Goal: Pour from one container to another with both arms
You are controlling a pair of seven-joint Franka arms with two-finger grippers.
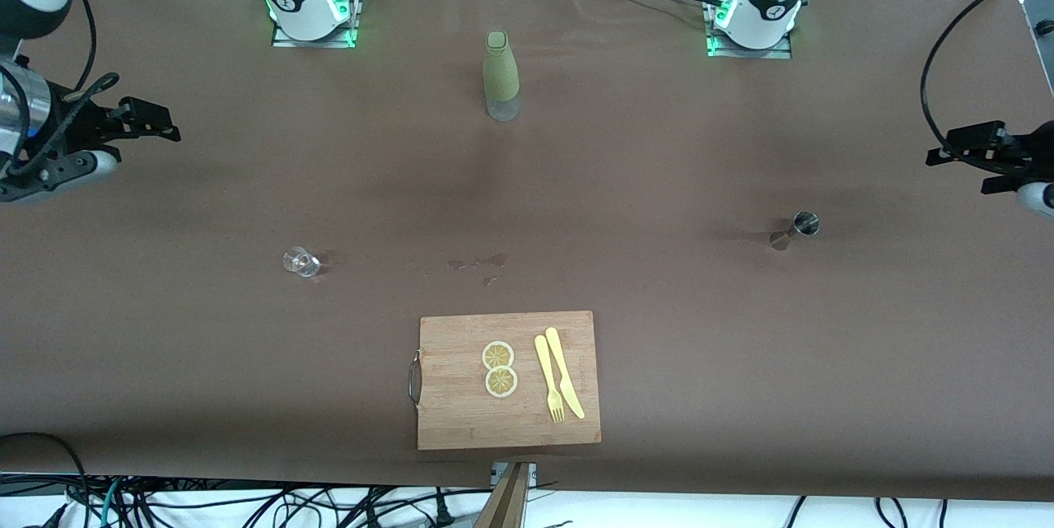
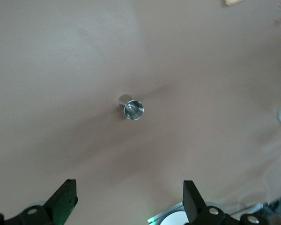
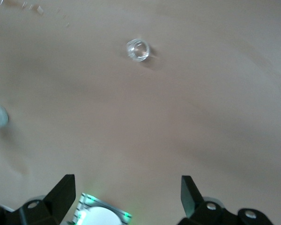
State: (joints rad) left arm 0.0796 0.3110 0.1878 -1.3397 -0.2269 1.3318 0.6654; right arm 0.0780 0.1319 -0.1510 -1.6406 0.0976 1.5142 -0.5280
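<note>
Cutting board (image 1: 461,421): lemon slices (image 1: 499,368), fork (image 1: 548,380), knife (image 1: 565,373).

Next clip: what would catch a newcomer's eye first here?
Probably the wooden cutting board at the table edge nearest the front camera, carrying two lemon slices and a yellow fork and knife. Then the green-sleeved bottle standing between the robot bases. The left gripper hangs open over a small metal cup; the right gripper hangs open near a clear glass.

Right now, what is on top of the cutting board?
On the cutting board lie two lemon slices, touching, and beside them a yellow fork and knife. Whatever is under the board is covered.
</note>
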